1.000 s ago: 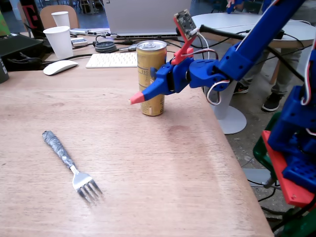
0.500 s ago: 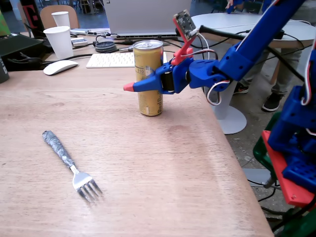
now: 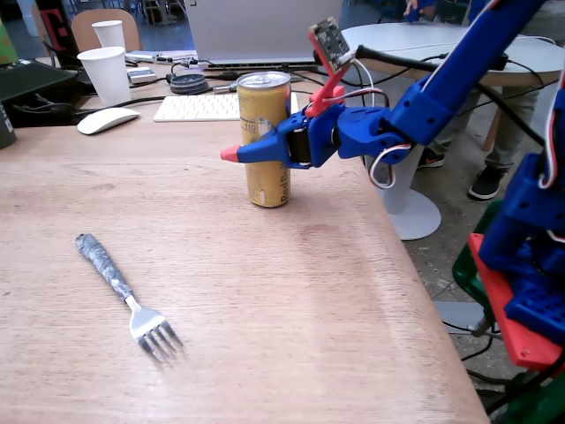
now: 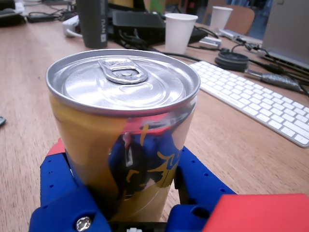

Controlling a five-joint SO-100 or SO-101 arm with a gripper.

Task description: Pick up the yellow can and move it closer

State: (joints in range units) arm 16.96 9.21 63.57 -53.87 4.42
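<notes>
The yellow can (image 3: 264,115) stands upright near the table's back right in the fixed view, its base at the wood. My blue gripper (image 3: 243,148) reaches in from the right at mid-height of the can. Its near finger, tipped red (image 3: 230,155), lies level across the front of the can. The far finger is hidden behind it. In the wrist view the can (image 4: 123,104) fills the frame, silver top with pull tab up, and the gripper (image 4: 120,174) is shut on it with blue jaws on both sides.
A fork (image 3: 129,299) with a taped handle lies at front left. Behind the can are a white keyboard (image 3: 199,107), a mouse (image 3: 107,120), paper cups (image 3: 106,75) and cables. The table edge (image 3: 402,265) runs close on the right.
The near finger swung up from pointing down to level and closed against the can. The can shifted slightly left and stayed upright.
</notes>
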